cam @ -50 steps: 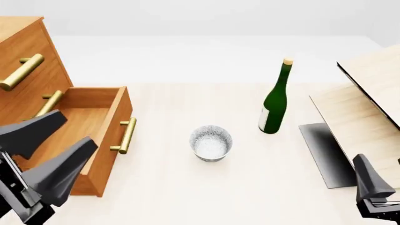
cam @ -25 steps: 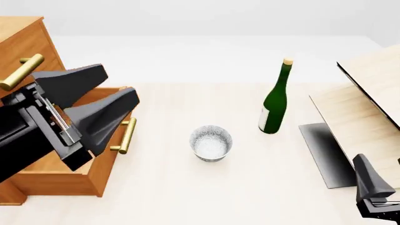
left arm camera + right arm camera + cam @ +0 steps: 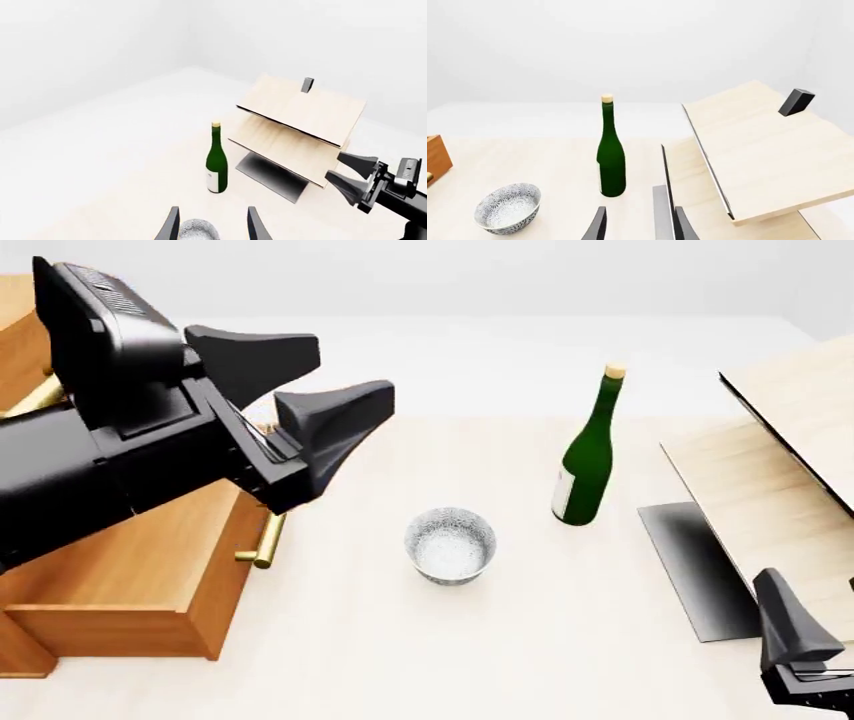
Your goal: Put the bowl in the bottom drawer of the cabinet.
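Front view: the left claw (image 3: 334, 380), fingers spread and empty, has swung up from the open orange-brown wooden bottom drawer (image 3: 120, 585) toward the small white speckled bowl (image 3: 451, 545), at its eleven o'clock on the pale counter (image 3: 400, 660). Judged, grasping comes next. The arm hides most of the cabinet (image 3: 16, 315); the right claw (image 3: 635, 225), cropped, stands spread.

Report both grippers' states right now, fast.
Left gripper: open, holding nothing, above the table short of the bowl.
Right gripper: open, holding nothing.
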Motion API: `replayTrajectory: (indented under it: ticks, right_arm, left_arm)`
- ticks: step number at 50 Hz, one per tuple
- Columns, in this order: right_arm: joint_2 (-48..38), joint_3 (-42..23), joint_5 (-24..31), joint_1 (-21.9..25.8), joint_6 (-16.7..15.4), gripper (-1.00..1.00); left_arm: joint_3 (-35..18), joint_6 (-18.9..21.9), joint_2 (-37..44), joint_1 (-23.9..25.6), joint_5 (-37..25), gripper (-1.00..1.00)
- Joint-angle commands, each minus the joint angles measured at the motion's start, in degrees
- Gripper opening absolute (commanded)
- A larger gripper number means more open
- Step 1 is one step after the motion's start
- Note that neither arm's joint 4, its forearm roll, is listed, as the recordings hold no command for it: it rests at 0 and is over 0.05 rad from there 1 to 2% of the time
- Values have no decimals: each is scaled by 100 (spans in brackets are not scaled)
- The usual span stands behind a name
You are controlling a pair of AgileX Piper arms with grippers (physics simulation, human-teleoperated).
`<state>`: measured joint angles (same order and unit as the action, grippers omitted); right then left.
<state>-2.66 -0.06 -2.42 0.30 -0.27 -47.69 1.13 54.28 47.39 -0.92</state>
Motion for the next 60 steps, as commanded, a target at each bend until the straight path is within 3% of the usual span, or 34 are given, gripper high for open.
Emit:
replayTrajectory:
  ticks: [1, 17, 60]
  right_arm:
    - [-2, 0, -1, 0, -1, 100]
    - [0, 0, 0, 0, -1, 100]
    - [1, 0, 1, 0, 1, 100]
  left_arm:
    - [-622, 152, 649, 162, -513, 100]
    - [-1504, 264, 1657, 291, -1326, 100]
    - [-2311, -130, 3400, 263, -1961, 100]
